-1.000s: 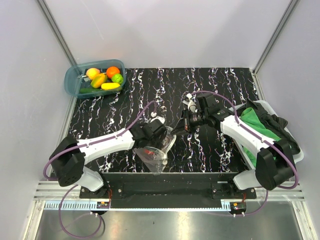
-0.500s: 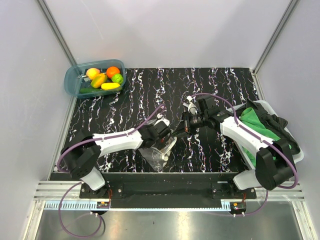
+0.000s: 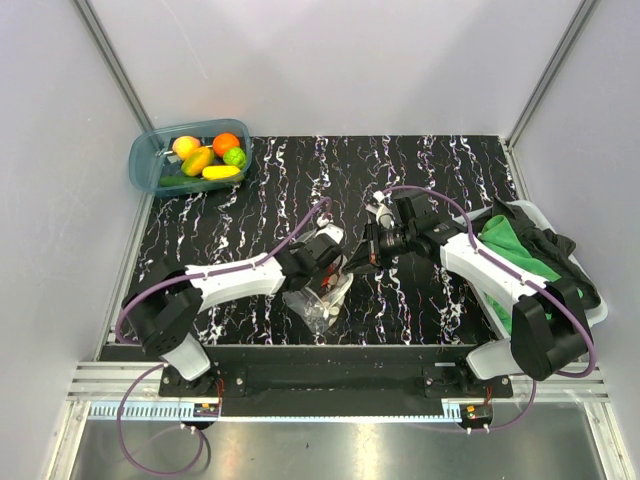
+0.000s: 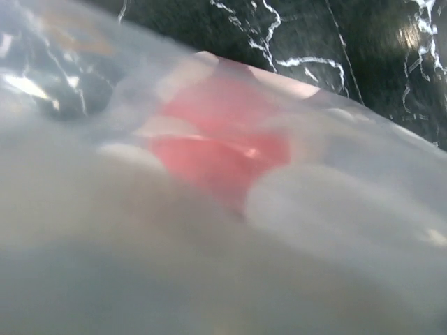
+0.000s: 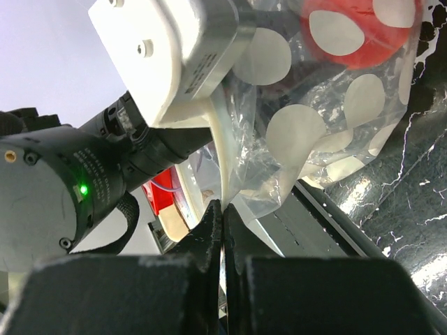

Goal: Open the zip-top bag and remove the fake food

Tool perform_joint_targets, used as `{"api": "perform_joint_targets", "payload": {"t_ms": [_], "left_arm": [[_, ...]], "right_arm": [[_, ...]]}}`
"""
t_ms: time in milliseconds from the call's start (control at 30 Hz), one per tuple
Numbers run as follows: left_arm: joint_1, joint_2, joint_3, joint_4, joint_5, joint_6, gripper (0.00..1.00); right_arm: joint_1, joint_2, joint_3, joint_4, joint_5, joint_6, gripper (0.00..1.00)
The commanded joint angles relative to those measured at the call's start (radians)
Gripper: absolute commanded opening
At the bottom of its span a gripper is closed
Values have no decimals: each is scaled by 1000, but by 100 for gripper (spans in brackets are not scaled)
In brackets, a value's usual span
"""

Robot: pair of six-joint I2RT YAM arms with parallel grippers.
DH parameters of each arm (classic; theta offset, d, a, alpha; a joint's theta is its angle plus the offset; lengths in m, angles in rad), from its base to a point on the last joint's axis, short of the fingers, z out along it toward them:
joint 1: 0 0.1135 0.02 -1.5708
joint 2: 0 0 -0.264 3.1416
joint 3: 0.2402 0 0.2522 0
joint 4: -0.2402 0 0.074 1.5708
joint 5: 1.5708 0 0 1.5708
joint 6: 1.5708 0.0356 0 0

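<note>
Nearest the arm bases, a clear crinkly zip-top bag [image 3: 318, 302] printed with pale round dots lies towards the front edge of the black, white-veined table [image 3: 440, 300]. Its upper edge is raised between the two end effectors; whether its lower end touches the table cannot be told. Inside the bag sits a glossy red fake food piece [image 5: 360, 35], seen through the plastic as a blurred red patch [image 4: 220, 150] in the left wrist view. The left end effector [image 3: 327, 258] is at the bag's upper left edge, but its fingers are hidden behind the plastic, so its grip cannot be told. The right end effector [image 5: 223, 206] has its dark fingers pressed together on a thin fold of the bag's edge. Farther back on the right, a white bin [image 3: 597, 310] holds a green cloth [image 3: 510, 250]. At the far left corner, a blue translucent tub [image 3: 140, 165] contains orange, lime green and yellow fake food pieces [image 3: 220, 172], well apart from the bag.
</note>
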Motion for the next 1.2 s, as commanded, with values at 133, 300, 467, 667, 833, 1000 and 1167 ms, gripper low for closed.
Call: {"api": "perform_joint_targets", "payload": {"t_ms": [133, 300, 467, 667, 833, 1000, 1167], "left_arm": [[11, -95, -15, 47, 35, 13, 0], [0, -249, -37, -14, 95, 9, 0], [-9, -357, -74, -56, 147, -5, 0], [-5, -340, -97, -67, 103, -74, 27], [8, -207, -37, -96, 116, -123, 49], [8, -129, -38, -90, 184, -129, 73], [8, -122, -63, -93, 201, -136, 89]], "right_arm": [[7, -20, -1, 27, 4, -13, 0], [5, -15, 1, 14, 33, -40, 0], [5, -8, 11, 3, 50, -57, 0], [4, 23, 36, 0, 6, -46, 0], [4, 17, 34, 0, 7, -36, 0], [4, 2, 18, -3, 3, -36, 0], [4, -15, -2, -5, 10, -36, 0]]}}
